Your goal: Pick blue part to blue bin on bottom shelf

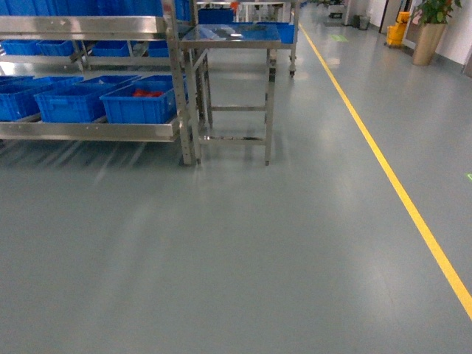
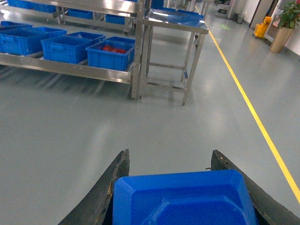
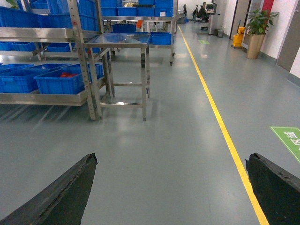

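The blue part, a blocky blue piece with bevelled edges, fills the bottom of the left wrist view, and my left gripper is shut on it, one black finger on each side. My right gripper is open with only grey floor between its fingers. Neither gripper shows in the head view. The bottom shelf lies ahead on the left and carries several blue crates. A blue bin with a plain blue inside stands next to a like crate holding red bags.
A stainless-steel table stands just right of the rack's corner post. A yellow floor line runs along the right. A potted plant stands far right. Grey floor lies between me and the rack.
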Motion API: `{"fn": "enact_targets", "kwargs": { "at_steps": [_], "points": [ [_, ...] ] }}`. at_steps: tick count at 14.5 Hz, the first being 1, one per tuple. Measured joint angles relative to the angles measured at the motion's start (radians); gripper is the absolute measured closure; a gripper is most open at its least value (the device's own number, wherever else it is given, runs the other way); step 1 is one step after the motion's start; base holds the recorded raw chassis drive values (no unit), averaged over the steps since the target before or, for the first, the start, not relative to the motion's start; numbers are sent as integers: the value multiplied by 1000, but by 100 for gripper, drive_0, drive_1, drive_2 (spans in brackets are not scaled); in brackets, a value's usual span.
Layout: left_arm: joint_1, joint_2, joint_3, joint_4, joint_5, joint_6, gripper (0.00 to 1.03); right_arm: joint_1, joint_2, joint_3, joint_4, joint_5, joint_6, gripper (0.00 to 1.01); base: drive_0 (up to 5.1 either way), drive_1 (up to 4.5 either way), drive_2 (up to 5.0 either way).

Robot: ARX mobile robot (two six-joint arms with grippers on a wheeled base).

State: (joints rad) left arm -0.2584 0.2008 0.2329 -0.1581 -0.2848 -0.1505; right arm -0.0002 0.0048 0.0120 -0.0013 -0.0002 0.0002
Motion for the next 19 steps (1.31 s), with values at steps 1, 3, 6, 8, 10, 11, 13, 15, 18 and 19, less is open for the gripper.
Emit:
{"fn": "enact_targets", "kwargs": {
  "at_steps": [1,3,6,8,10,11,13,15,18,19],
  "points": [
    [0,0,0,-1,1,0,60,0,0,0,-3,0,0,3,5,392,-381],
    [0,0,0,-5,0,0,60,0,0,0,-3,0,0,3,-3,384,-389],
    [0,0,0,1,0,0,60,0,0,0,3,0,0,3,-10,376,-396],
    [0,0,0,2,4,0,60,0,0,0,-1,0,0,3,-13,374,-399],
    [0,1,0,0,1,0,60,0,0,0,-1,0,0,3,2,388,-385],
    [0,0,0,1,3,0,60,0,0,0,-6,0,0,3,-5,383,-393],
    [0,0,0,-2,3,0,60,0,0,0,-6,0,0,3,1,389,-387],
    [0,0,0,-5,0,0,60,0,0,0,-1,0,0,3,-7,381,-395],
    [0,0,0,-2,2,0,60,0,0,0,-4,0,0,3,-3,385,-391],
    [0,0,0,2,1,0,60,0,0,0,-5,0,0,3,5,393,-383]
  ]
}}
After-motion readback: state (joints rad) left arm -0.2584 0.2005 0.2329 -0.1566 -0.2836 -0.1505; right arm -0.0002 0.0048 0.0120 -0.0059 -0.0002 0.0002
